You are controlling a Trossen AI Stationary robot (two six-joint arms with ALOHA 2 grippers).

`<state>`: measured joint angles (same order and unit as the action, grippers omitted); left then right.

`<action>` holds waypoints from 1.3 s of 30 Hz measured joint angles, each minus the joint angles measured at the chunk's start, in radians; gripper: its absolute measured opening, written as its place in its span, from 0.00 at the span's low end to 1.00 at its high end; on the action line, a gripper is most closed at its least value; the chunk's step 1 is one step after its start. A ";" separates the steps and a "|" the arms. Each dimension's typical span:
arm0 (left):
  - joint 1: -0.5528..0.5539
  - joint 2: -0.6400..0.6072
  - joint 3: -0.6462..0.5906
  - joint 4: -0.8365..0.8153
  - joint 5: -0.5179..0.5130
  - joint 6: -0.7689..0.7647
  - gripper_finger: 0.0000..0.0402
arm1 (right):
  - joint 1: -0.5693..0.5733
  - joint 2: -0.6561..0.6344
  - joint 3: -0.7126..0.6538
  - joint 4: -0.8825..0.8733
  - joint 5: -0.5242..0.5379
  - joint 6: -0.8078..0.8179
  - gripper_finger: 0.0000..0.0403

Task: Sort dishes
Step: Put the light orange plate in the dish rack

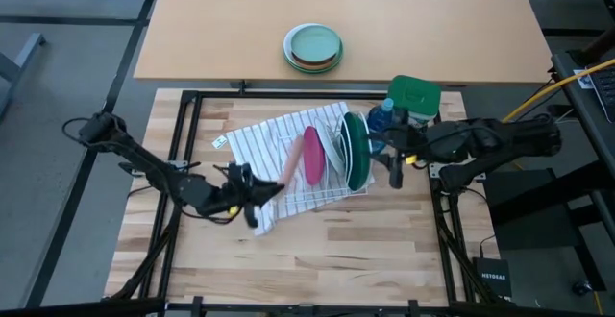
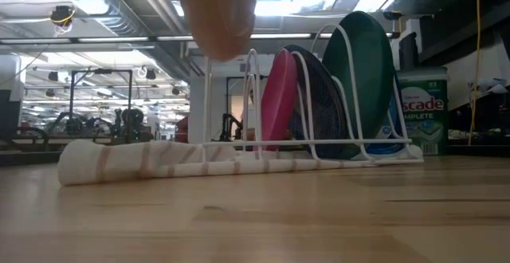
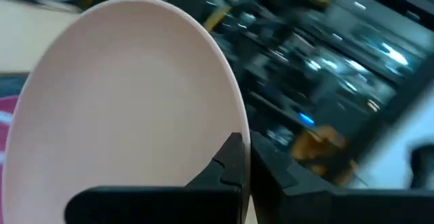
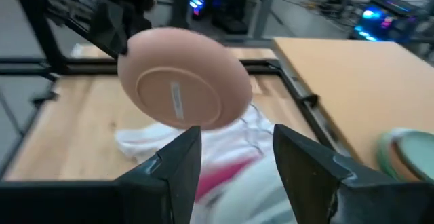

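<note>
My left gripper (image 1: 258, 198) is shut on the pale salmon-pink plate (image 1: 290, 166), which is held on edge above the striped towel (image 1: 274, 139). It also shows in the right wrist view (image 4: 183, 75). The magenta plate (image 1: 313, 156) and the dark green plate (image 1: 357, 150) stand on their rims in the white wire rack (image 2: 311, 147) on the towel. A dark round shape (image 2: 320, 104) stands between them in the low view; I cannot tell if it is the blue bowl. My right gripper (image 4: 234, 163) is open and empty beside the rack's right end (image 1: 394, 170). My left gripper pinches the salmon-pink plate's rim (image 3: 234, 139) between its two fingers, one on the plate's face and one on its back. The fingers come from the table's left side. The plate is lifted clear of the towel and tilted, its underside (image 4: 178, 95) toward the right arm.
A stack of pale mint-green plates (image 1: 313, 48) sits on the far table. A green detergent box (image 1: 415, 94) and a blue bottle (image 1: 382, 115) stand behind the rack's right end. Bare wood lies along the table's near edge (image 1: 317, 259).
</note>
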<state>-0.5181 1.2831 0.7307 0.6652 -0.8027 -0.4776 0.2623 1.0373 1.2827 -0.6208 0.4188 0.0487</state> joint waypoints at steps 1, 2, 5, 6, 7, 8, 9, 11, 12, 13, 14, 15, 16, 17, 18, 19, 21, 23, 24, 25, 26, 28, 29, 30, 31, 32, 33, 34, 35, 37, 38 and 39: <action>0.013 0.004 0.000 -0.007 -0.023 -0.034 0.00 | 0.000 -0.005 0.000 -0.019 0.016 -0.003 0.46; 0.027 0.009 0.000 -0.010 -0.040 -0.066 0.00 | 0.000 -0.007 0.000 -0.036 0.028 -0.003 0.46; 0.073 0.031 0.000 -0.021 -0.075 -0.168 0.00 | -0.001 -0.008 0.000 -0.080 0.045 -0.004 0.46; 0.093 0.041 0.000 -0.021 -0.081 -0.204 0.00 | -0.001 -0.008 0.000 -0.094 0.044 -0.004 0.46; 0.112 0.052 0.000 -0.024 -0.085 -0.243 0.00 | -0.001 -0.006 0.000 -0.105 0.045 -0.004 0.46; 0.130 0.065 0.000 -0.026 -0.087 -0.284 0.00 | -0.001 -0.003 0.000 -0.111 0.045 -0.004 0.46; 0.149 0.082 0.000 -0.029 -0.089 -0.323 0.00 | -0.001 0.000 0.000 -0.117 0.045 -0.004 0.46; 0.183 0.114 0.000 -0.034 -0.090 -0.392 0.00 | -0.001 0.002 0.000 -0.129 0.044 -0.004 0.46; 0.199 0.130 0.000 -0.037 -0.091 -0.419 0.00 | -0.001 0.004 0.000 -0.131 0.043 -0.004 0.46; 0.212 0.146 0.000 -0.045 -0.091 -0.442 0.00 | -0.001 0.005 0.000 -0.132 0.043 -0.003 0.46; 0.224 0.161 0.000 -0.059 -0.090 -0.462 0.00 | -0.001 0.006 0.000 -0.137 0.043 -0.004 0.46; 0.237 0.176 0.000 -0.072 -0.090 -0.483 0.01 | -0.001 0.007 0.000 -0.144 0.042 -0.003 0.46; 0.246 0.189 0.000 -0.086 -0.087 -0.499 0.02 | -0.001 0.008 0.000 -0.148 0.040 -0.002 0.46; 0.254 0.202 0.000 -0.097 -0.083 -0.516 0.04 | -0.001 0.008 0.000 -0.148 0.035 -0.002 0.46; 0.261 0.209 0.000 -0.107 -0.074 -0.531 0.05 | -0.001 0.008 0.000 -0.147 0.035 -0.002 0.46; 0.267 0.217 0.000 -0.112 -0.067 -0.533 0.06 | -0.001 0.008 0.000 -0.147 0.035 -0.002 0.46; 0.277 0.225 0.000 -0.110 -0.049 -0.512 0.10 | -0.001 0.008 0.000 -0.146 0.034 -0.001 0.46; 0.281 0.227 0.000 -0.110 -0.038 -0.481 0.13 | -0.001 0.008 0.000 -0.146 0.034 0.005 0.46; 0.282 0.227 0.000 -0.110 -0.037 -0.464 0.15 | -0.001 0.008 0.000 -0.145 0.034 0.013 0.46; 0.282 0.227 0.000 -0.108 -0.037 -0.447 0.17 | -0.001 0.008 0.000 -0.145 0.034 0.022 0.46; 0.281 0.227 0.000 -0.107 -0.037 -0.429 0.19 | -0.001 0.008 0.000 -0.145 0.034 0.029 0.46; 0.281 0.226 0.000 -0.108 -0.037 -0.404 0.22 | -0.001 0.008 0.000 -0.145 0.034 0.034 0.46; 0.281 0.226 0.000 -0.107 -0.037 -0.397 0.24 | -0.001 0.008 0.000 -0.145 0.034 0.034 0.46; 0.281 0.226 0.000 -0.107 -0.037 -0.384 0.26 | -0.001 0.008 0.000 -0.145 0.034 0.036 0.46; 0.281 0.226 0.000 -0.108 -0.037 -0.378 0.28 | -0.001 0.008 0.000 -0.145 0.034 0.036 0.46; 0.281 0.226 0.000 -0.108 -0.037 -0.370 0.29 | -0.001 0.008 0.000 -0.145 0.034 0.037 0.46; 0.281 0.226 0.000 -0.108 -0.037 -0.350 0.30 | -0.001 0.008 0.000 -0.145 0.034 0.038 0.46; 0.281 0.225 0.000 -0.108 -0.037 -0.324 0.32 | -0.001 0.008 0.000 -0.145 0.034 0.045 0.46; 0.281 0.221 0.000 -0.111 -0.037 -0.291 0.33 | -0.001 0.008 0.000 -0.145 0.034 0.051 0.46; 0.281 0.211 0.000 -0.108 -0.037 -0.215 0.35 | -0.001 0.008 0.000 -0.145 0.034 0.053 0.46; 0.281 0.204 0.000 -0.107 -0.037 -0.178 0.36 | 0.000 0.008 0.000 -0.145 0.034 0.053 0.46; 0.280 0.197 0.000 -0.110 -0.037 -0.137 0.36 | 0.000 0.008 0.000 -0.145 0.034 0.053 0.46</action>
<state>-0.2381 1.4802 0.7303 0.5554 -0.8402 -0.6150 0.2623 1.0451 1.2823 -0.7662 0.4526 0.1020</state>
